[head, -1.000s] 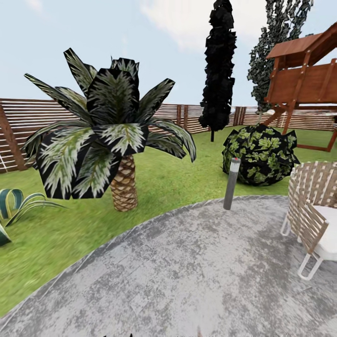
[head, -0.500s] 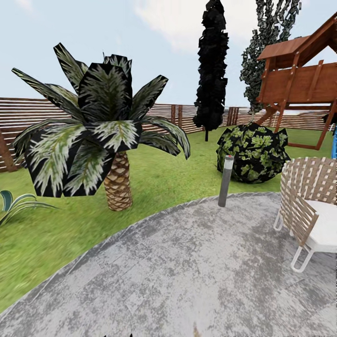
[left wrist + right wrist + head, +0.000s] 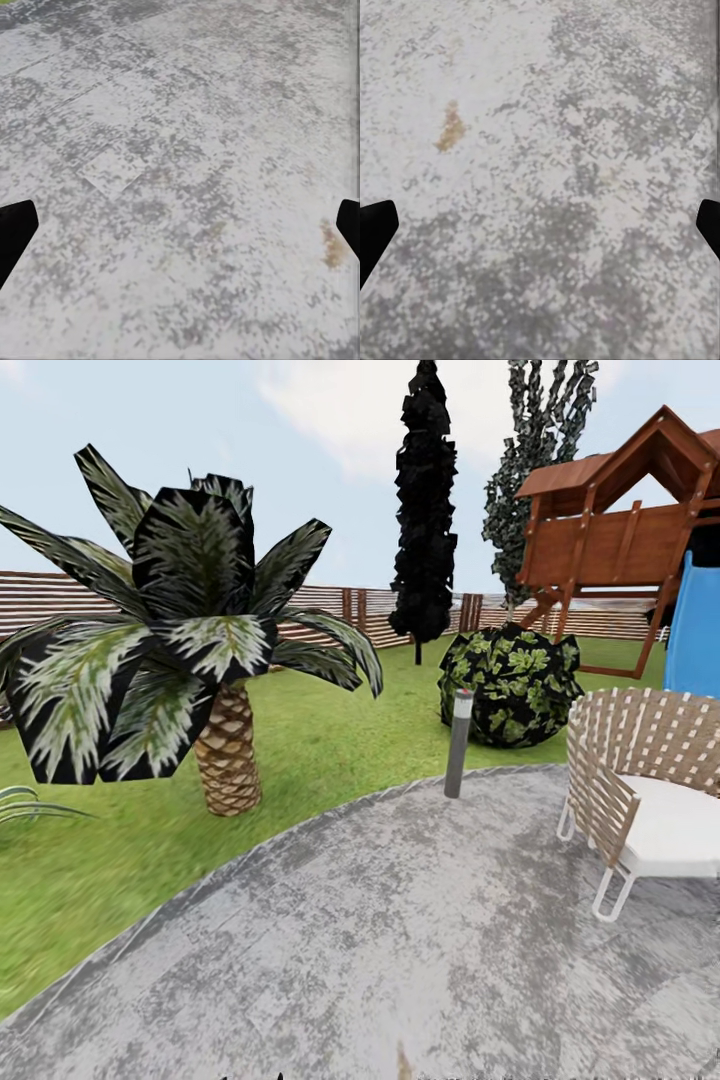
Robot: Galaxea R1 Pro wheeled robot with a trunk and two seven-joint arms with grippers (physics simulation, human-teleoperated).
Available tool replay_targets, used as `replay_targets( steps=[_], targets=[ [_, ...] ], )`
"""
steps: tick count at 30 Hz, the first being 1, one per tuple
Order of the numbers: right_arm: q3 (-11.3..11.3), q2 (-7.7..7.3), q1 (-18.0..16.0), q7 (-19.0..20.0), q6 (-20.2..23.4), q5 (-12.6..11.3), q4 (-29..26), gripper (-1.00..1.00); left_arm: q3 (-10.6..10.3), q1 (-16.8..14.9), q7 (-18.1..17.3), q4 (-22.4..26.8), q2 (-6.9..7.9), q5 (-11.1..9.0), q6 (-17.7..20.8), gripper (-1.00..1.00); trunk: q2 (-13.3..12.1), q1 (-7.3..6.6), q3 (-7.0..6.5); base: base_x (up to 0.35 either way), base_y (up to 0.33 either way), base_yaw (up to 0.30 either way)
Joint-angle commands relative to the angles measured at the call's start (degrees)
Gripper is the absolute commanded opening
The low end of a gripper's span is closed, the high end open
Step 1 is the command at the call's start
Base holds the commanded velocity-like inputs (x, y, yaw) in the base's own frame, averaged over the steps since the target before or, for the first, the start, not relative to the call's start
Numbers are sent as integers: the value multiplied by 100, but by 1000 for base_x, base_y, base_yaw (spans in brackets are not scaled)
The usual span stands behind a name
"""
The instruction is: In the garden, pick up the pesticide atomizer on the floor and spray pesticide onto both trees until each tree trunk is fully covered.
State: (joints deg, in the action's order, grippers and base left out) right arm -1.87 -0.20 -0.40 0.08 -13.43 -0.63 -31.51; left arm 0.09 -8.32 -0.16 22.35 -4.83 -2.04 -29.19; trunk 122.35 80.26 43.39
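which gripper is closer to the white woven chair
Right, probably. The chair stands ahead to the robot's right, so the right gripper, over the paving, is on its side; the left gripper hangs farther across.

A home garden: fenced lawn (image 3: 330, 760), stone patio (image 3: 400, 940), palm (image 3: 225, 760), wooden playset (image 3: 625, 540) and woven chair (image 3: 640, 800).

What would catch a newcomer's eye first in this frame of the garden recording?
Probably the short palm with its scaly trunk, looming on the lawn at the left of the head view. Next, the red-brown wooden playhouse with a blue slide at the far right, and the slatted chair on the grey stone paving in front of it.
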Motion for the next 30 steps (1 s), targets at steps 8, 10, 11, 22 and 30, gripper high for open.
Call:
replay_targets(
  steps=[8,10,11,22,30],
  targets=[
    [-6,2,-4,1,-19,-4,5,100,0,-3,-2,-3,-1,-22,-17,100,324,175,96,0,0,-172],
    [-6,2,-4,1,-19,-6,5,100,0,-3,-2,-3,-1,-20,-17,100,405,219,119,0,0,-147],
    [-6,2,-4,1,-19,-6,5,100,0,-3,-2,-3,1,-19,-17,100,445,241,130,0,0,-127],
    [-6,8,-4,1,-19,-2,13,100,0,-3,-2,-3,-1,-18,-17,100,886,483,276,0,0,-57],
    [-2,5,-4,9,-21,2,8,100,0,-3,-2,-3,-1,-16,-17,100,1207,659,418,0,0,-2]
  ],
)
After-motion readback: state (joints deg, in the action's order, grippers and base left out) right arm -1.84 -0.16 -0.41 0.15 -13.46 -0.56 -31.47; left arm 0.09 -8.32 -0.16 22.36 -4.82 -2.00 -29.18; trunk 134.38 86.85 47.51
